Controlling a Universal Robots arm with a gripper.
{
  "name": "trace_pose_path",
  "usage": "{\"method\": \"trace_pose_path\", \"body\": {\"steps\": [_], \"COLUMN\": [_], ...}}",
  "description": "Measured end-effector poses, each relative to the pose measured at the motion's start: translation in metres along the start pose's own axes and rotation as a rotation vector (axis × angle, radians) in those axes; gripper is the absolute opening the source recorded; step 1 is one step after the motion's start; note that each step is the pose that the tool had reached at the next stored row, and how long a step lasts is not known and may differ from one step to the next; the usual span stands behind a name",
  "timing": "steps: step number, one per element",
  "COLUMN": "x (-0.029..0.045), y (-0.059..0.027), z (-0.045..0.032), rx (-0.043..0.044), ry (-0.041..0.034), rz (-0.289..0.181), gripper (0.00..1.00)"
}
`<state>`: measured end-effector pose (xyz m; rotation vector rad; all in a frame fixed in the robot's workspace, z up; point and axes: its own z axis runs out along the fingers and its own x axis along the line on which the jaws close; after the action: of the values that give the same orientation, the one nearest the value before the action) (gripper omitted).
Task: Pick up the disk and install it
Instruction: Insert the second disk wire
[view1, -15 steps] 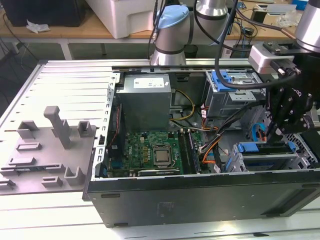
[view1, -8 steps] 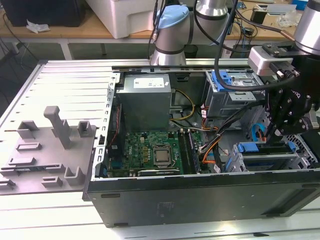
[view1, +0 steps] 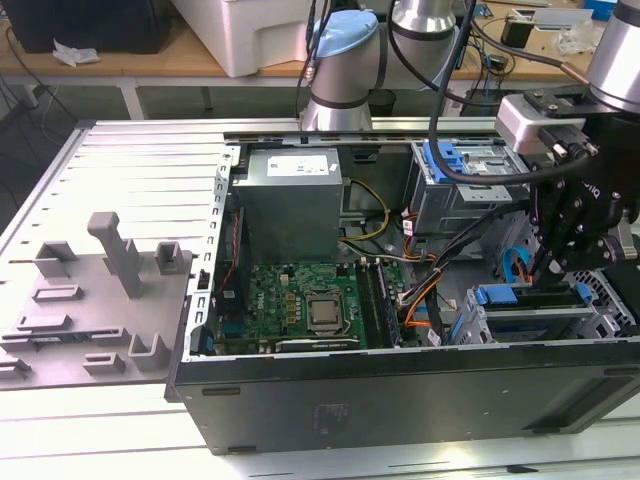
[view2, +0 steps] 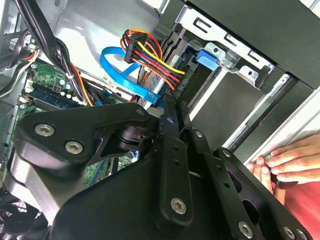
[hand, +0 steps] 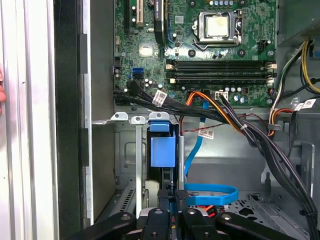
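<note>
The disk (hand: 162, 147) stands on edge in the drive cage (hand: 127, 150) at the case's front corner, its blue carrier bracket facing the motherboard. In the exterior view the disk (view1: 520, 297) lies in the cage at the exterior view's right, near the front wall. My black gripper (view1: 548, 272) reaches down onto it from above. In the first wrist view the gripper (hand: 172, 192) is shut on the disk's dark rear edge. In the second wrist view the gripper (view2: 172, 107) points at the cage, with the carrier's blue tab (view2: 206, 59) just beyond.
Orange, black and blue cables (hand: 210, 107) run close past the cage. The motherboard (view1: 310, 310) and grey power supply (view1: 290, 195) fill the case's middle. A second cage with a blue latch (view1: 450, 160) sits behind. A person's hand (view2: 280, 160) is over the table beside the case. Grey tray (view1: 90, 300) lies left.
</note>
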<state>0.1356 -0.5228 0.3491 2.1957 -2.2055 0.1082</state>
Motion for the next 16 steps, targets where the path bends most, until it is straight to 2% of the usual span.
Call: {"method": "trace_pose_path", "body": {"steps": [16], "x": [0.0001], "y": [0.0001], "z": [0.0031], "rx": [0.0], "ry": [-0.0015], "rz": [0.0], "gripper": [0.16]}}
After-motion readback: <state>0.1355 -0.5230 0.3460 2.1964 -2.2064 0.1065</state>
